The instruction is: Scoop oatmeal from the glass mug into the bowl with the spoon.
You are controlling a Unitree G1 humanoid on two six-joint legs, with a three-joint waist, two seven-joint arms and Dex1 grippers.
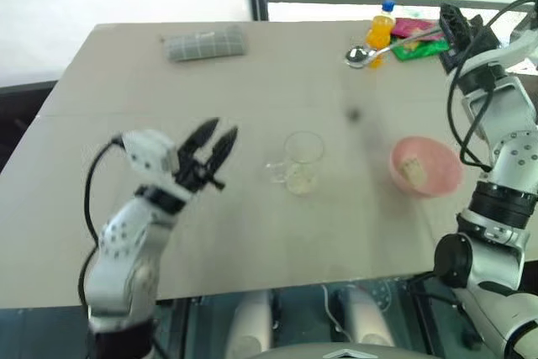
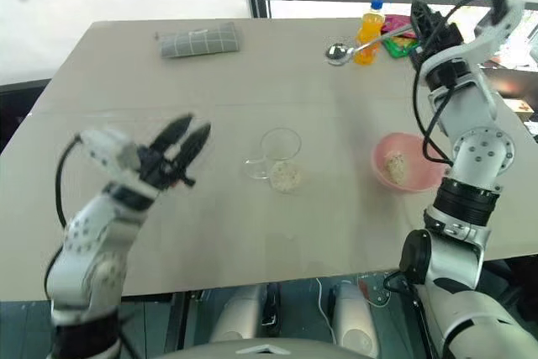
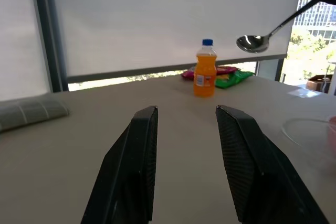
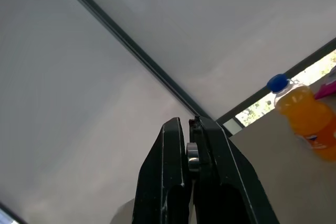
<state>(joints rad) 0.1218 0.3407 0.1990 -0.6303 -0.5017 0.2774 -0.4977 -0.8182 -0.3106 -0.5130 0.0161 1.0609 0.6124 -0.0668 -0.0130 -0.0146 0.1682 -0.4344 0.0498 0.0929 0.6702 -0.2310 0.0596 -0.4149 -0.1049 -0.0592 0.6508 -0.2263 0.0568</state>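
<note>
Our right hand point(image 2: 424, 23), clamped on the spoon point(image 2: 357, 46), hangs beyond the bowl point(image 2: 407, 163), bowl pointing left toward the mug point(image 2: 280, 157).

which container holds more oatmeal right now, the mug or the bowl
Hard to rank: the round pink plastic bowl holds one beige lump, while the clear glass mug has a thin layer at its bottom.

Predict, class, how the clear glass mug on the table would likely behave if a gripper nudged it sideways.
The glass mug stands upright on the smooth table, so it would probably slide rather than roll. It looks nearly empty, with a little oatmeal at the bottom, so it is likely light and might tip if pushed near the rim. Being glass, it is probably stiff, slippery and breakable.
</note>
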